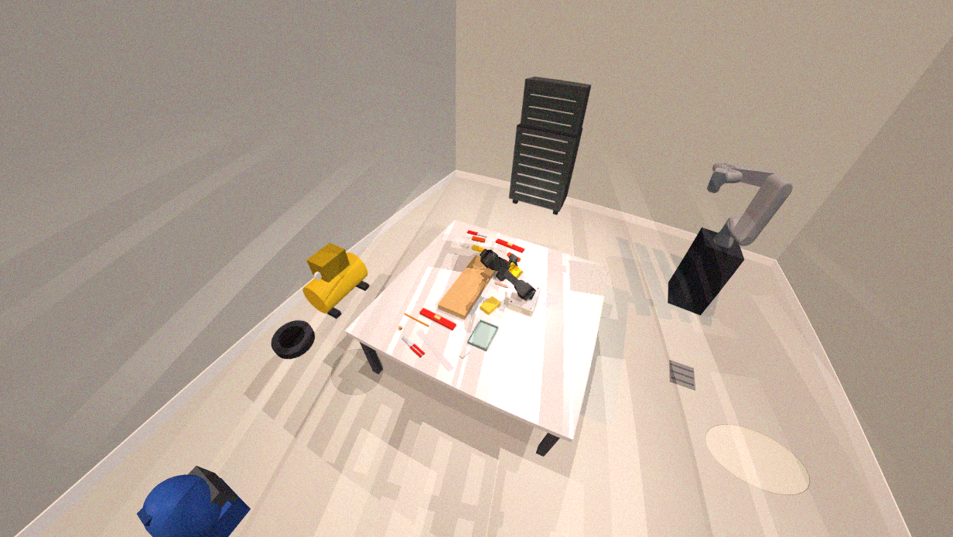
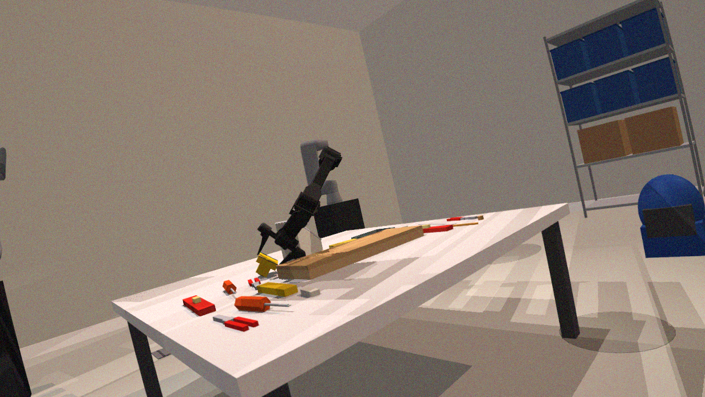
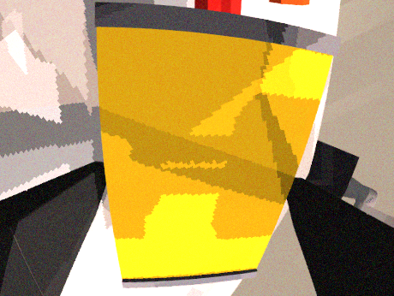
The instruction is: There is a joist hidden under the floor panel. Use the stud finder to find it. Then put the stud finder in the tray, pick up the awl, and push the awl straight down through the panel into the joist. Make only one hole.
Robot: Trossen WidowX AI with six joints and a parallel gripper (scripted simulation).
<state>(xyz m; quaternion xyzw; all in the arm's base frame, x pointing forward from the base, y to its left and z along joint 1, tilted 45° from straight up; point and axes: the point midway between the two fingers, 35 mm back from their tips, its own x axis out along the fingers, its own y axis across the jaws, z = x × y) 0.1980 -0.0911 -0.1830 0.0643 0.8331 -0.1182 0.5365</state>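
The black robot jaws (image 1: 507, 268) (image 2: 269, 258) stood wide open, unclamped, with the yellow block-shaped stud finder (image 1: 516, 271) (image 2: 265, 266) (image 3: 184, 94) between their fingertips, beside the tan wooden panel (image 1: 467, 299) (image 2: 364, 250), presumably for release.

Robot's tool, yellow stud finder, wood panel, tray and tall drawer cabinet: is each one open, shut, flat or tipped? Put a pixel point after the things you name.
Tool (image 1: 515, 268) (image 2: 269, 258) (image 3: 199, 180): open.
Yellow stud finder (image 1: 516, 271) (image 2: 266, 266) (image 3: 193, 150): tipped, between the fingers.
Wood panel (image 1: 460, 289) (image 2: 362, 252): flat on the table.
Tray (image 1: 477, 346) (image 2: 372, 233): flat, stud finder not in it.
Tall drawer cabinet (image 1: 545, 155): drawers look shut.
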